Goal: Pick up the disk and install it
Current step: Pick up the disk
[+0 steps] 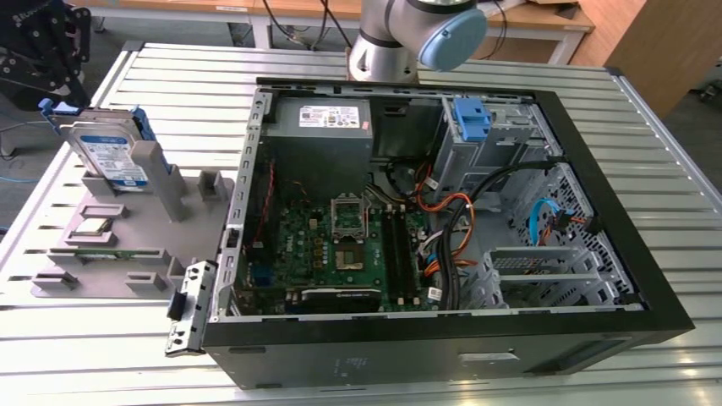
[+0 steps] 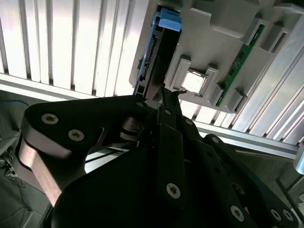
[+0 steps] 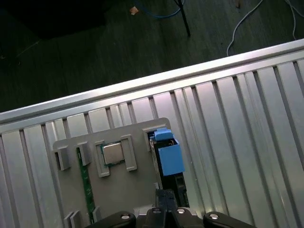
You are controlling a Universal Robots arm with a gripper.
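Gripper state: the gripper (image 2: 161, 97) hangs right at the upper edge of the disk; it is fully closed, with nothing in its grip.
Disk: the disk (image 1: 111, 152) stands on edge directly under the gripper, slotted upright in a grey fixture (image 1: 152, 241), blue bracket tabs at its upper corners.
Edges near the gripper: grey posts of the fixture rise just beside the disk. In the first wrist view the table's edge rail runs close past the fixture, with dark floor (image 3: 71, 42) beyond.
Open room: on the disk's side away from the fixture's other slots there is bare slatted table. The open computer case (image 1: 665, 321) lies well off toward the exterior view's right of the gripper, its near wall just beside the fixture.
Fixture neighbours: a processor chip (image 2: 194, 81) sits in a pocket just beside the disk, and a green memory stick (image 2: 240, 64) lies one slot further out.
Surface: a ribbed aluminium table (image 1: 113, 355), pale and reflective.
Room: loose cables (image 3: 247, 19) on the floor and wooden furniture (image 1: 654, 34) behind the table.
Labels: a blue-and-white label on the disk's face and a white label on the grey power supply (image 1: 321, 127) inside the case; neither print can be made out.
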